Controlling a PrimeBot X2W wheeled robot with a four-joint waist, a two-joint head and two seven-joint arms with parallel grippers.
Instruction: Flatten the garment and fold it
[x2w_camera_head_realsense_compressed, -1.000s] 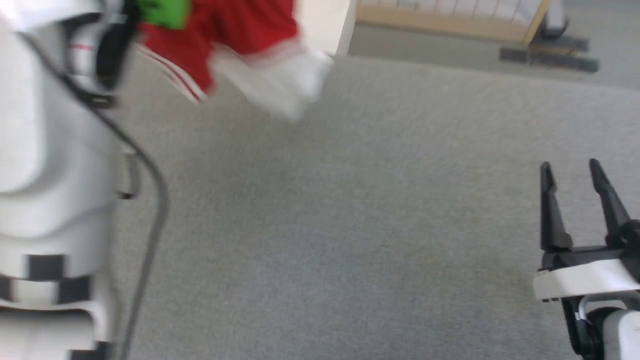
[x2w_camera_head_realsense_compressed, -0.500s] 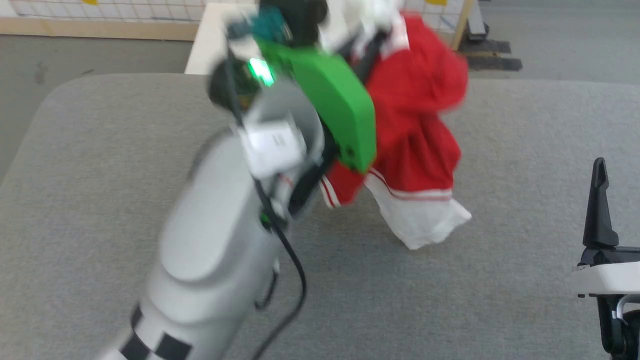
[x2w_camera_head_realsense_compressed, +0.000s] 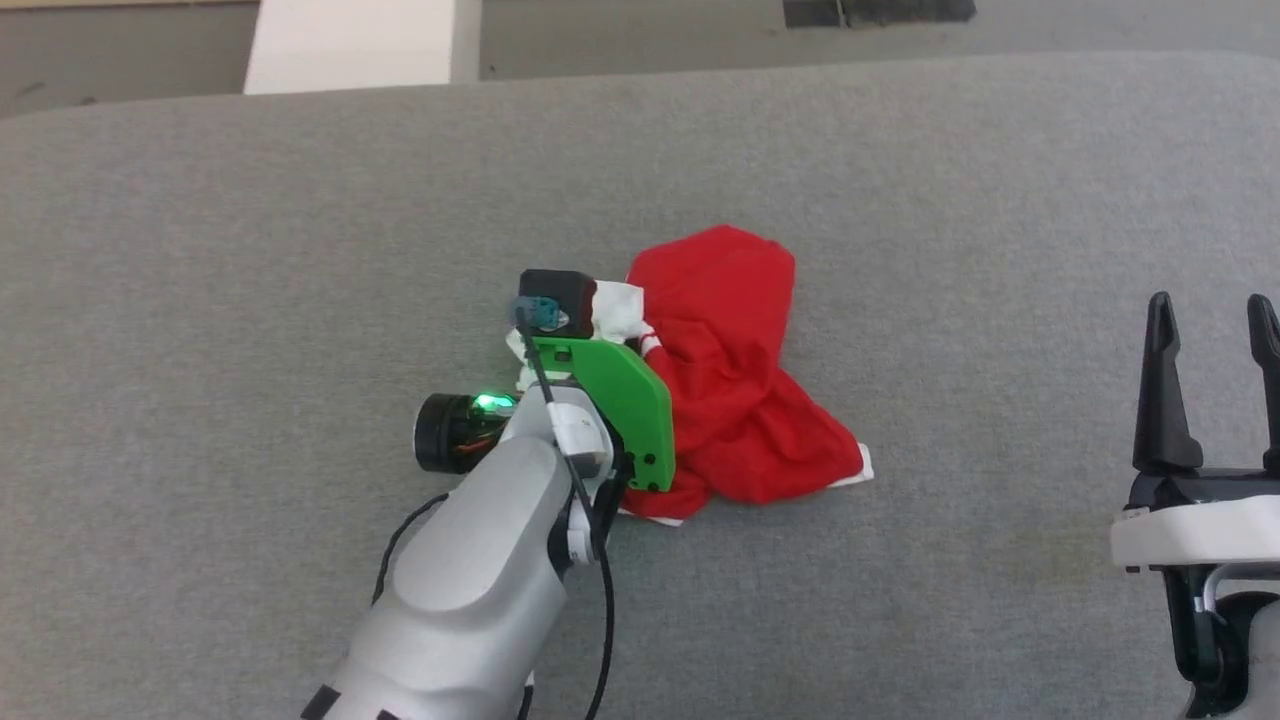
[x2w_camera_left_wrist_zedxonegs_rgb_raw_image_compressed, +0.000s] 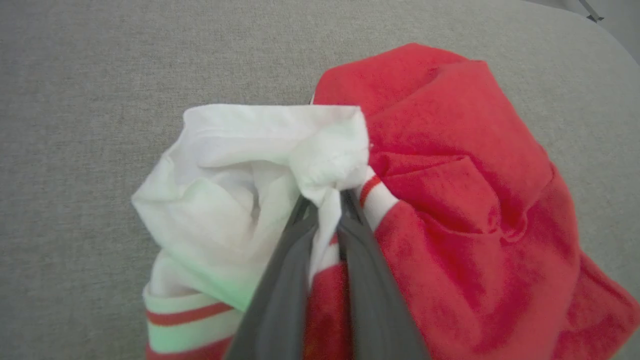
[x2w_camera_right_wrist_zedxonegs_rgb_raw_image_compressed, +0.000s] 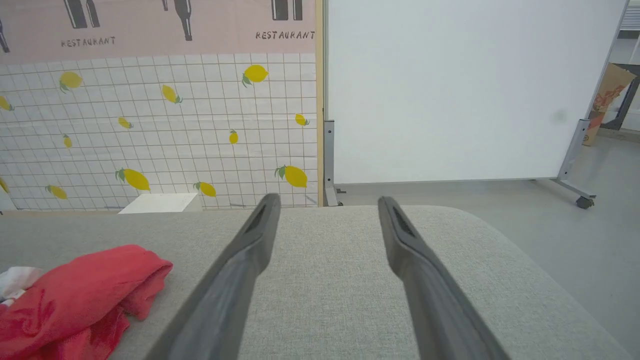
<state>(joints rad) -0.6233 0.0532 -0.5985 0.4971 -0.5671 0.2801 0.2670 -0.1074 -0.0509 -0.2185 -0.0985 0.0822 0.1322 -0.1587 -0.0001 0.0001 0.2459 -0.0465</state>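
Note:
The red garment (x2w_camera_head_realsense_compressed: 740, 380) lies crumpled in a heap at the middle of the grey padded table (x2w_camera_head_realsense_compressed: 300, 250). Its lettered front is hidden. In the left wrist view my left gripper (x2w_camera_left_wrist_zedxonegs_rgb_raw_image_compressed: 325, 200) is shut on a bunched white sleeve (x2w_camera_left_wrist_zedxonegs_rgb_raw_image_compressed: 240, 165) of the garment (x2w_camera_left_wrist_zedxonegs_rgb_raw_image_compressed: 460, 165), with striped trim beside the fingers. In the head view the left arm's green wrist part (x2w_camera_head_realsense_compressed: 620, 400) covers the heap's left side. My right gripper (x2w_camera_head_realsense_compressed: 1215, 310) stands open at the right edge, well apart from the cloth. Its fingers (x2w_camera_right_wrist_zedxonegs_rgb_raw_image_compressed: 240, 265) frame bare table, with the garment (x2w_camera_right_wrist_zedxonegs_rgb_raw_image_compressed: 75, 295) at the lower left.
A white box (x2w_camera_head_realsense_compressed: 350, 45) stands on the floor beyond the table's far edge. In the right wrist view a tiled lemon-print wall (x2w_camera_right_wrist_zedxonegs_rgb_raw_image_compressed: 150, 125) and a white rolling panel (x2w_camera_right_wrist_zedxonegs_rgb_raw_image_compressed: 450, 90) stand behind the table. Bare grey surface surrounds the heap.
The head camera has swung back and tilted down. My left gripper has brought the garment down from hanging in the air onto the table, still shut on the sleeve. The right gripper stays open.

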